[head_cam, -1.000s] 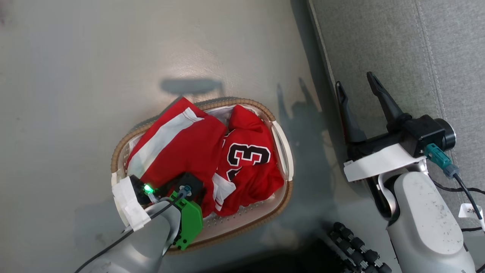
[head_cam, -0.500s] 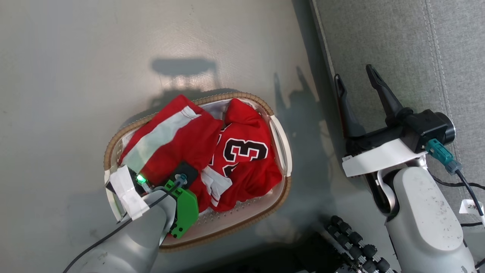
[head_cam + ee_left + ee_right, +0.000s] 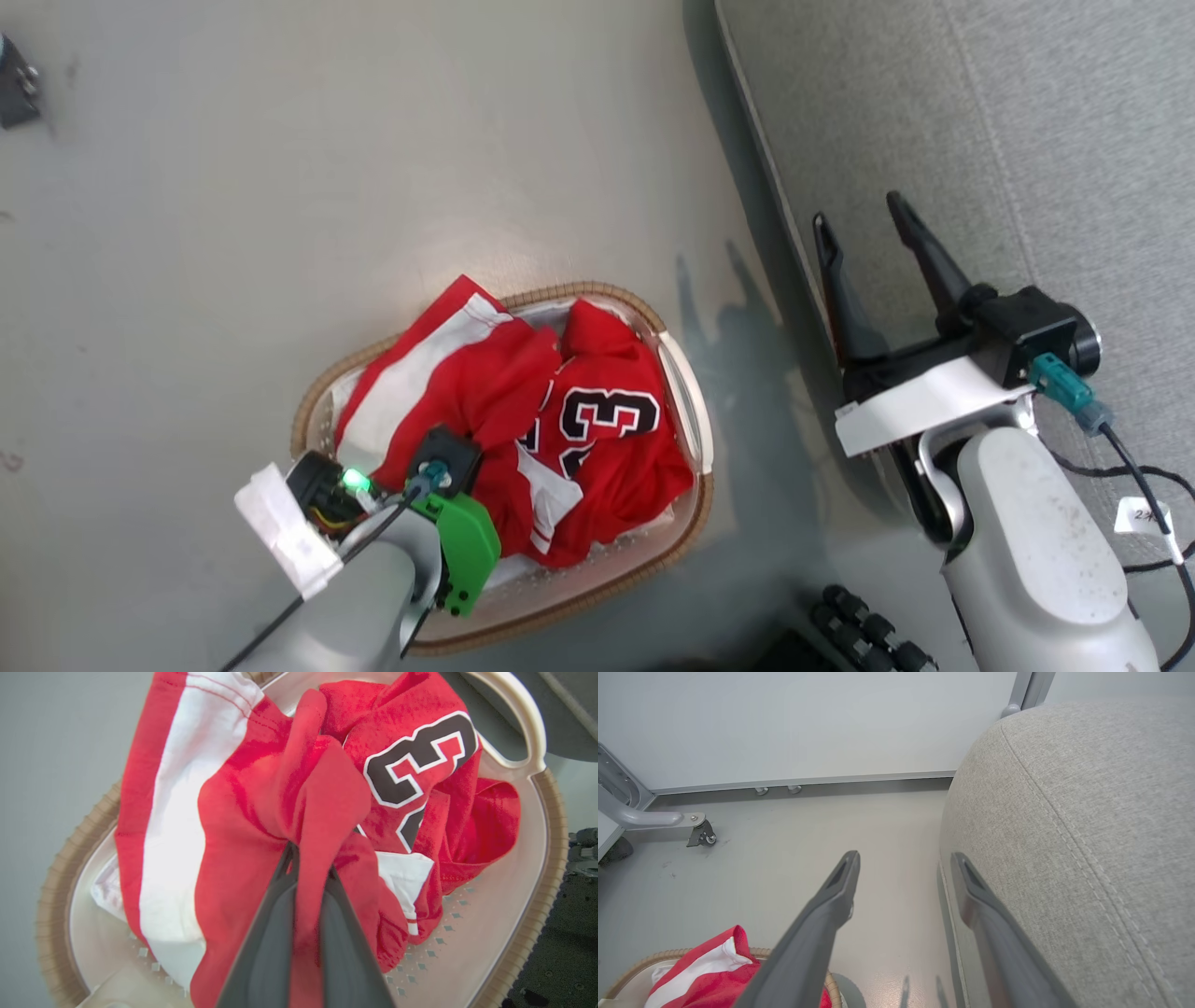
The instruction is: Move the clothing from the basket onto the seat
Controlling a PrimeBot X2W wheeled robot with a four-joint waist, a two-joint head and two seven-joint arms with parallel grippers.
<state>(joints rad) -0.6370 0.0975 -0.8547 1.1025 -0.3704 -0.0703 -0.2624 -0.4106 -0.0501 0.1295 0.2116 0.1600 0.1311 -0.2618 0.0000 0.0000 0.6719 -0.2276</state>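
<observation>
A pale grey glossy floor [image 3: 373, 187] runs under everything, with the seat [image 3: 934, 140] rising along its right side; the basket [image 3: 689, 373] stands on the floor just left of the seat, and the clothing [image 3: 467, 392] lies heaped inside it, a white-striped piece to the left and the numbered jersey [image 3: 616, 439] to the right; we see the left gripper [image 3: 310, 863] down in the heap, its two fingers drawn together on a fold of the striped red piece, which bunches into a peak between them in the left wrist view; the right gripper [image 3: 857, 209] hangs at the seat's left edge with its fingers apart and nothing between them; nothing red lies on the seat yet, so we judge the step in hand to be the first pick, with the grasp made and the lift due; next the left arm must raise the cloth high enough for its trailing end to clear the basket's edge, then carry it rightward over the cushion; the jersey lies pressed against the held piece and may drag along, and the light basket could slide if cloth snags.
</observation>
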